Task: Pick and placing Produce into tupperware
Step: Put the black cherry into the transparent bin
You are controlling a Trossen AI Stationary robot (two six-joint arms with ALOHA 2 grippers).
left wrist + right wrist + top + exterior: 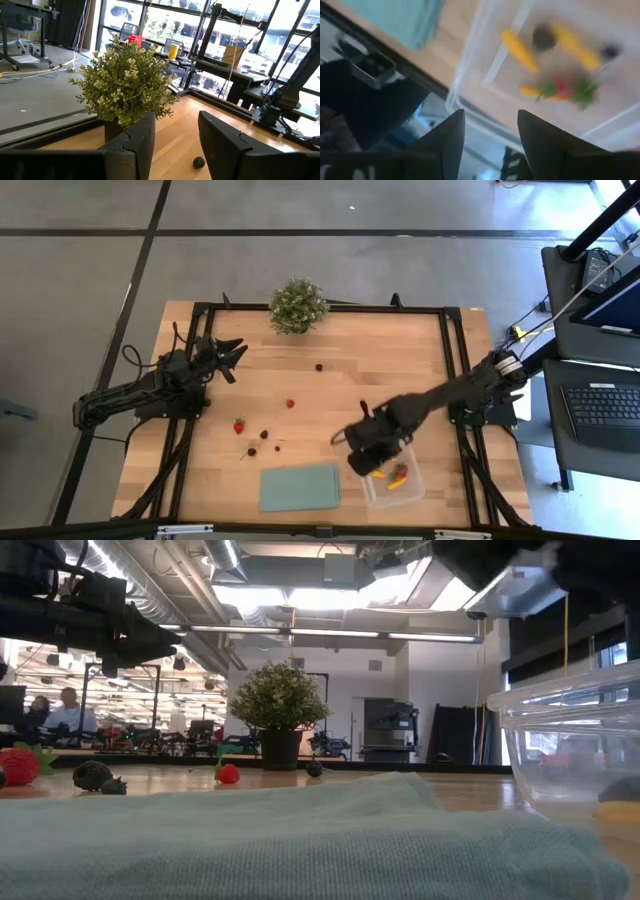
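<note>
Your right gripper (372, 463) hangs parted and empty over the box (412, 489), lower right of the high view; the left gripper (232, 356) waits parted, upper left. Loose berries (265, 434) at centre look tiny, light and roll-prone, so pinch each across its middle.

The tupperware (392, 485), a clear shallow box with rounded corners, sits upright on the worktop directly under the right gripper's (372, 468) parted jaws. Inside lie yellow-orange pieces (519, 49), two dark berries (543, 37) and a strawberry (563, 89). More strawberries (239, 426) and dark berries (264, 434) lie scattered well apart from those jaws.
</note>
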